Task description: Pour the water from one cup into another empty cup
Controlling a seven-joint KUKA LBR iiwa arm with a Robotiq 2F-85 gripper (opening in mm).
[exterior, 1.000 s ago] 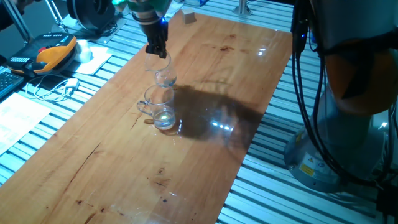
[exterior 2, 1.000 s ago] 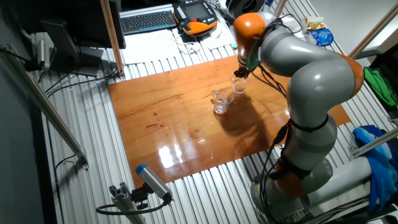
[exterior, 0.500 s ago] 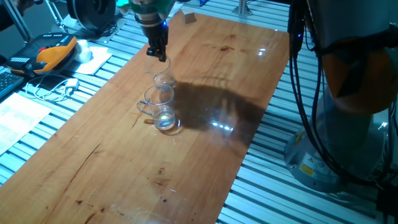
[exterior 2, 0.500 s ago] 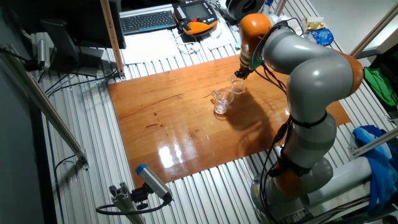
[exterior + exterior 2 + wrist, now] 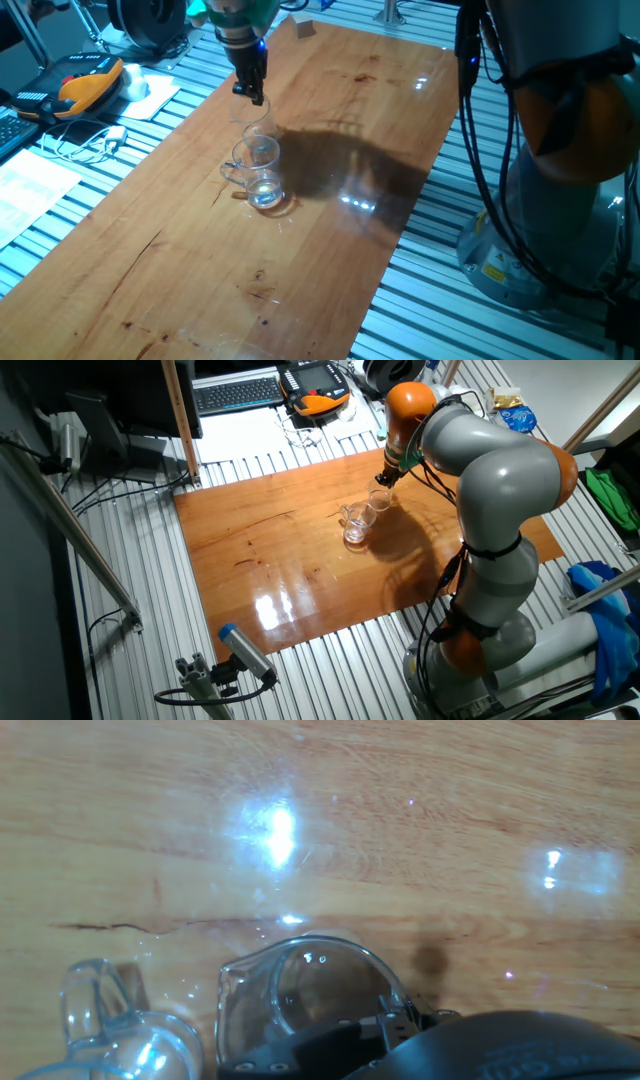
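The small handleless glass tumbler [image 5: 257, 120] hangs about upright in my gripper [image 5: 250, 92], its mouth up at the fingers, and the handled glass mug [image 5: 256, 172] stands upright on the wooden table [image 5: 330, 120]. In the other fixed view the gripper [image 5: 385, 477] is shut on the tumbler [image 5: 378, 501] just above and behind the mug [image 5: 355, 524]. The hand view shows the tumbler [image 5: 300, 995] held between the fingers and the mug's rim and handle [image 5: 105, 1030] at the lower left. A bright glint sits in the mug's bottom; I cannot tell the water from the thick base.
An orange and black device [image 5: 88, 82], cables and papers lie on the slatted bench left of the table. A keyboard [image 5: 238, 393] and a pendant [image 5: 314, 384] lie beyond the far edge. The robot's base [image 5: 545, 230] stands on the right.
The gripper has turned and shifted slightly, and the tumbler has been lowered toward the table. The mug has not moved.
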